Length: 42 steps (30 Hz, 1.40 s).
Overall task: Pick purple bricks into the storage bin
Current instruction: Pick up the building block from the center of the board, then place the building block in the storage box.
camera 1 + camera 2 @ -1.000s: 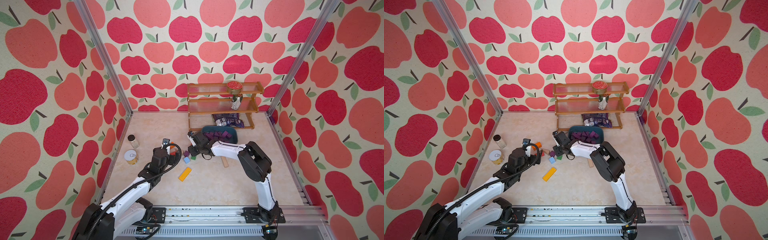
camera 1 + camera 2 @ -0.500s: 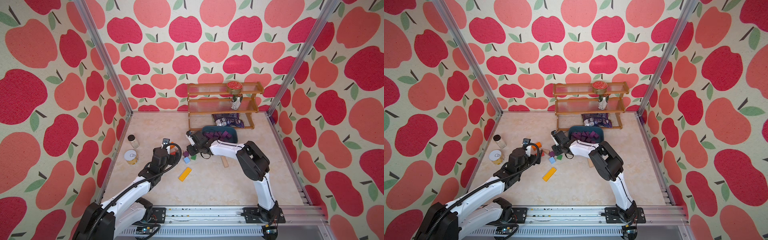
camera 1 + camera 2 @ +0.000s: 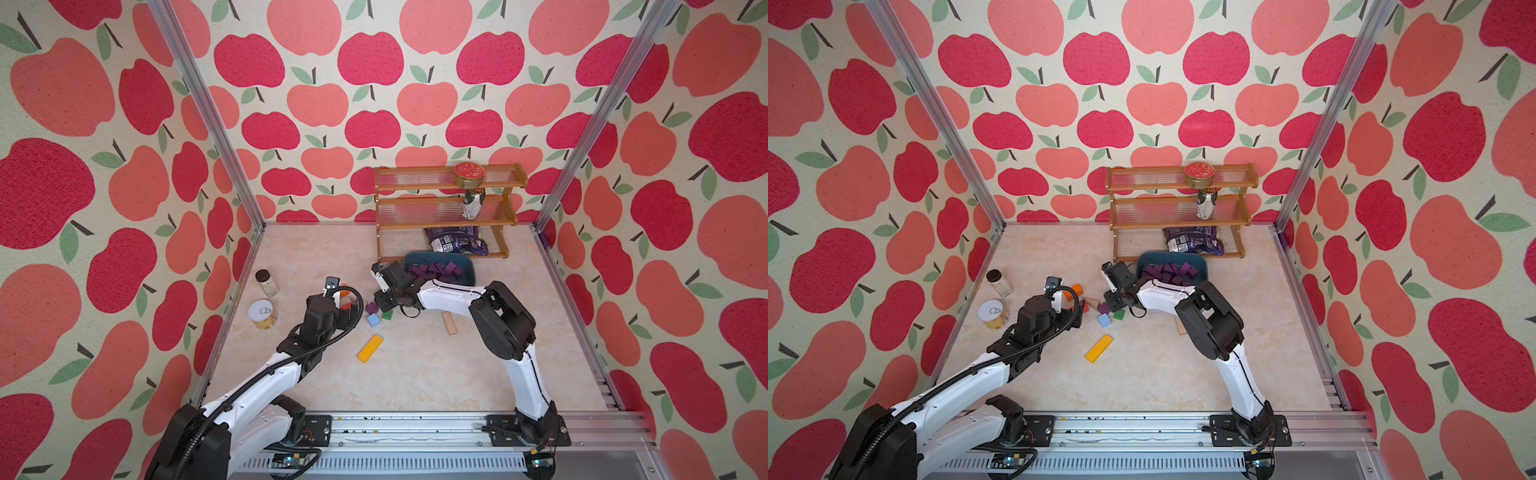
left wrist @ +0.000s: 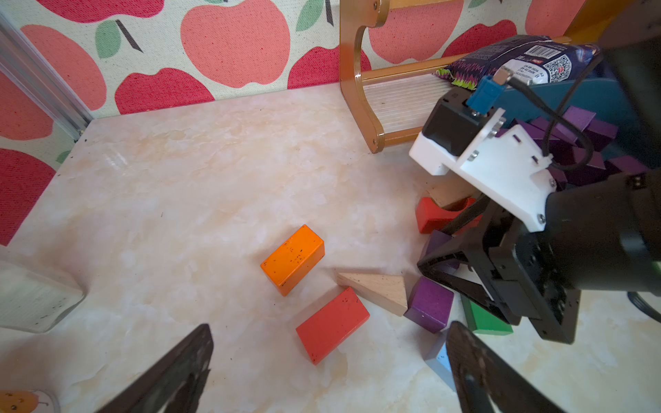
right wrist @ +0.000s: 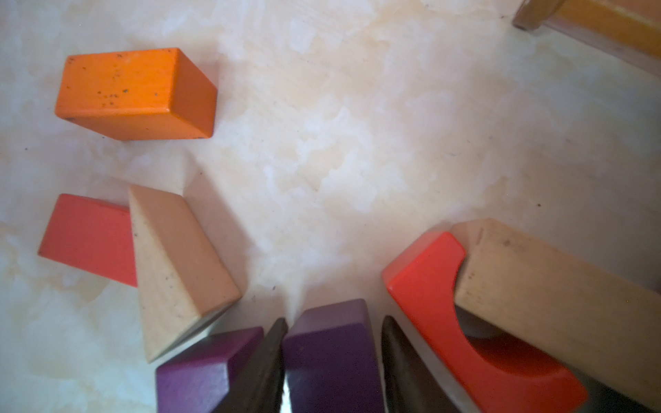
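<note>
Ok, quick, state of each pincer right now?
Left pincer: open, empty.
Right pincer: closed on a purple brick.

Between the jaws of my right gripper (image 5: 335,320), the brick (image 5: 329,357) runs off the frame; I can't see its near end. Just outside them, a second brick (image 5: 200,368) is cropped, blurred.

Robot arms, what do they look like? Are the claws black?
Both have white shells and chunky black joints: the left arm, the right arm. A ribbed black cable loops beside the left one. The right wrist has a white bracket with a blue plug. Yes, the left claw and right claw are black, with tapered fingers.
</note>
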Available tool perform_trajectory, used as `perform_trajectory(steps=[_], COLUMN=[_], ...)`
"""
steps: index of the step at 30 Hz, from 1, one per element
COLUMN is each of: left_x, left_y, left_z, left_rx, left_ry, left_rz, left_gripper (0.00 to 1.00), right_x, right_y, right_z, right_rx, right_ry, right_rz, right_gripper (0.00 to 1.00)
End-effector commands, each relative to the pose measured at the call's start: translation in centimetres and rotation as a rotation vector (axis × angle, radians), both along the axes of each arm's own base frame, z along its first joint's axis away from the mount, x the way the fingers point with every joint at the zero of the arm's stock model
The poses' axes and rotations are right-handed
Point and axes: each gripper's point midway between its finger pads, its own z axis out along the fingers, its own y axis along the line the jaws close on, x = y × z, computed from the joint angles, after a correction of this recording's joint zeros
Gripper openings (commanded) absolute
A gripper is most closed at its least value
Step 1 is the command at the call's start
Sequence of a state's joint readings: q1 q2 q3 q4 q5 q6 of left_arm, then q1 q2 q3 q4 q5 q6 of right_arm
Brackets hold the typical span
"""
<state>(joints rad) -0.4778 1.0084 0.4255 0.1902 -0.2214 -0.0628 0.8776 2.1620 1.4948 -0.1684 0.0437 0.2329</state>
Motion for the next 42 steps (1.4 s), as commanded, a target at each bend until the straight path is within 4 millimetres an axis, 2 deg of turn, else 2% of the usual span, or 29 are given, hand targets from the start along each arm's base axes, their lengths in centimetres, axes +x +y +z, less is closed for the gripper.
perform_trajectory(steps=[1,10,17,24,29,32,36,42], left_x=[0.5,0.6,0.6,0.6,0.6,0.6,0.6,0.6], left_y=[0.2,0.1,0.0,0.2,0.4,0.5,0.7,0.5], left_z=[0.9,0.7,0.6,0.8,0.8,0.9,1.0,0.9], left_rx=[-0.010,-0.009,-0.010,-0.009,-0.014,-0.014,-0.018,-0.022], left_ry=[-0.007,0.001,0.006,0.001,-0.002,0.000,-0.006,-0.002], left_rz=[0.020,0.019,0.019,0.028,0.038,0.044,0.047,0.041], left_gripper=[0.99,0.99,0.99,0.99,0.99,0.99,0.99,0.99], right_x=[0.1,0.0,-0.1,0.0,-0.1,0.2,1.2,3.1], right_y=[-0.6,-0.9,-1.0,-1.4,-1.9,-2.7,-5.1,-9.0], right_z=[-1.2,-0.4,1.3,4.0,7.3,9.6,12.3,14.7], right_rx=[-0.040,-0.018,0.006,0.027,0.070,0.088,0.102,0.119], right_ry=[0.033,0.009,-0.006,-0.045,-0.075,-0.109,-0.128,-0.188], right_rz=[-0.008,-0.019,-0.024,-0.039,-0.049,-0.067,-0.129,-0.212], right_gripper=[0.36,0.30,0.28,0.28,0.28,0.28,0.28,0.28])
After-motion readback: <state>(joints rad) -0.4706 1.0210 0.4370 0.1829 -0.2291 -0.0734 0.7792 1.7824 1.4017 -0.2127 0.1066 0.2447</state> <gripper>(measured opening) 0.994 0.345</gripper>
